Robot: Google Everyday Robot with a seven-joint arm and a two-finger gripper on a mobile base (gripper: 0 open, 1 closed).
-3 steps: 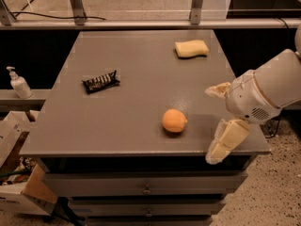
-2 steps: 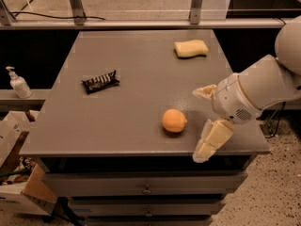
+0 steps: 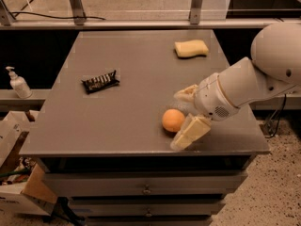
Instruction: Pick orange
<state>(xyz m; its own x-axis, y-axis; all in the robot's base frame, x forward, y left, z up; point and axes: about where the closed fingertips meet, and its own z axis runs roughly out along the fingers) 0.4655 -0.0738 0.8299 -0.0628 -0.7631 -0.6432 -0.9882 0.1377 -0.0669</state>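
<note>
The orange point(image 3: 173, 120) is a small round fruit resting on the grey table point(image 3: 131, 69), near its front edge and right of centre. My gripper point(image 3: 182, 117) reaches in from the right on a white arm and is open. One pale finger point(image 3: 190, 133) lies just in front of and to the right of the orange, and the other finger point(image 3: 185, 94) sits behind it to the right. The orange lies at the mouth of the open jaws, not held.
A pale yellow sponge point(image 3: 191, 48) lies at the back right of the table. A dark snack bar wrapper point(image 3: 99, 82) lies left of centre. A soap dispenser bottle point(image 3: 17, 83) stands on a ledge at left. Cardboard boxes point(image 3: 19, 182) sit on the floor at lower left.
My gripper has moved left toward the orange, so its open fingers now flank the fruit's right side. The orange has not moved.
</note>
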